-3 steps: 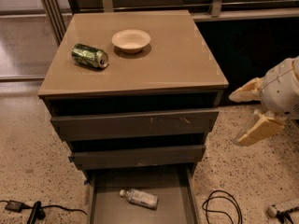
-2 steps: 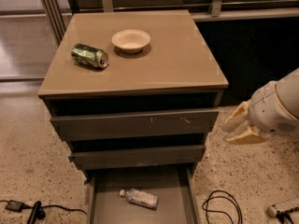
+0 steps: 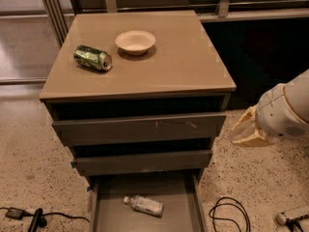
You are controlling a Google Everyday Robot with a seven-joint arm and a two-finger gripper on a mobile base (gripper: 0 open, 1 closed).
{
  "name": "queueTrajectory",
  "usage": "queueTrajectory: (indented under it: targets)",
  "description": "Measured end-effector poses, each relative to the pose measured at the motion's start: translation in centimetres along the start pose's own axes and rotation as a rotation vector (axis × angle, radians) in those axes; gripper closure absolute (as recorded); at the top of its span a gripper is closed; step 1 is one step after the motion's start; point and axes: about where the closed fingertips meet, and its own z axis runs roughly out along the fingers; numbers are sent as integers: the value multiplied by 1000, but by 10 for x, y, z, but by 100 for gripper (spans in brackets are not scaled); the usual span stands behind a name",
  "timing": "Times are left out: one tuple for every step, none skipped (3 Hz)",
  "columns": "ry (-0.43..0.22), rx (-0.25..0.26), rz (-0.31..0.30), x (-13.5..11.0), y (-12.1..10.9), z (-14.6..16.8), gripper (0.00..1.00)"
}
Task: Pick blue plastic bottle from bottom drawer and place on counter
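Note:
The blue plastic bottle (image 3: 144,205), clear with a white cap and pale label, lies on its side on the grey floor of the open bottom drawer (image 3: 174,192), cap pointing left. My gripper (image 3: 240,133) hangs to the right of the cabinet, well to the right of the bottle, holding nothing. The tan counter (image 3: 183,66) tops the cabinet.
A green can (image 3: 92,57) lies on its side on the counter's left part, and a pale bowl (image 3: 135,41) stands behind it. Two upper drawers (image 3: 140,128) have scuffed fronts. Black cables (image 3: 227,214) lie on the speckled floor to the right and lower left.
My gripper has moved left and slightly down toward the cabinet's right side and has turned. The bottle, can and bowl have not moved.

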Motion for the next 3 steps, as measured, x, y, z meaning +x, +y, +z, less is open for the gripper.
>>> queueTrajectory:
  targets:
    - [-23, 2, 30, 0, 5, 21, 100]
    - [-69, 20, 101, 22, 8, 69, 100]
    - [-108, 79, 140, 49, -6, 107, 100]
